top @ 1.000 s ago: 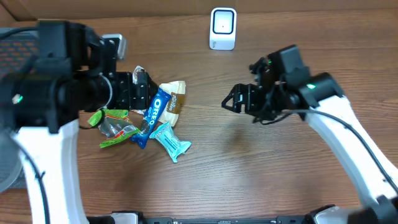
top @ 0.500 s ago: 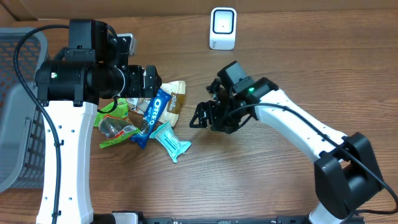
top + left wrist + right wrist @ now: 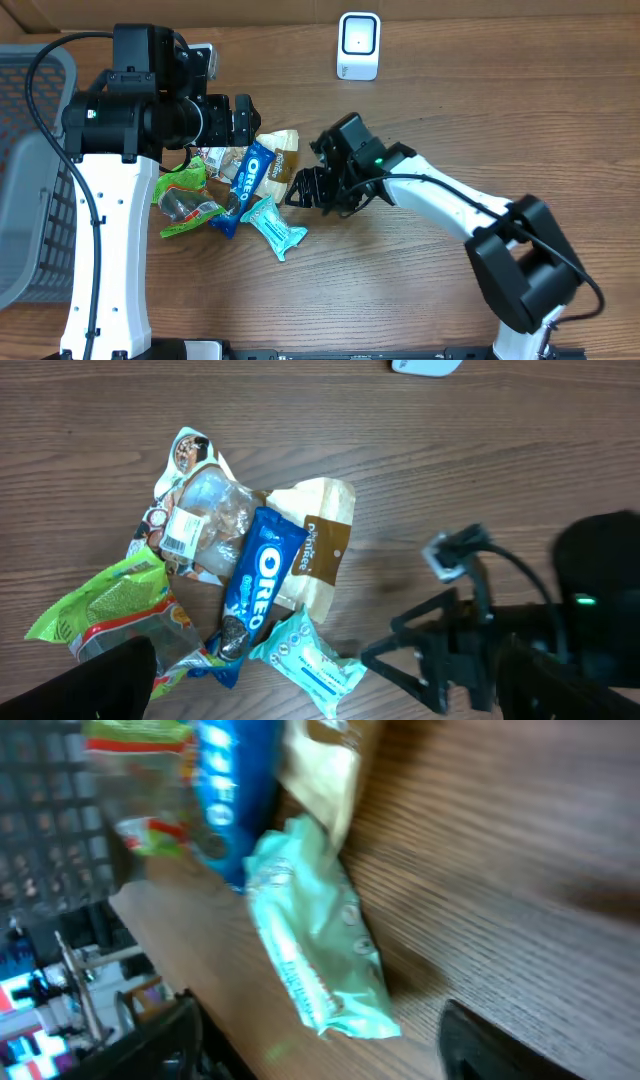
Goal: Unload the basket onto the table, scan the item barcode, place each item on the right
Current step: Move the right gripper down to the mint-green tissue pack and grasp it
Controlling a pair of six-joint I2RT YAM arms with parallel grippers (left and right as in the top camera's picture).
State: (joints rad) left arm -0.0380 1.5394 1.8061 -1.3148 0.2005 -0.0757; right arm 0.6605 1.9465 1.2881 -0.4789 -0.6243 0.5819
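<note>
Snack packets (image 3: 190, 203) in a loose heap — blue Oreo pack (image 3: 256, 176) on top, teal pouch (image 3: 275, 227) alongside

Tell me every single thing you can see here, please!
Oreo pack: one, blue, middle of the pile.
tan packet: one, beige and brown, partly under the Oreo pack.
teal packet: one, light blue-green, near edge of the pile.
green packet: one, green with red, basket side of the pile.
clear wrapper: one, see-through with a white label, far side of the pile.
scanner: one, white, far edge of the table.
basket: one, grey, left side.
table: one, brown wood.
left fingers: one pair, black, open over the pile.
right fingers: one pair, black, open beside the teal packet.
</note>
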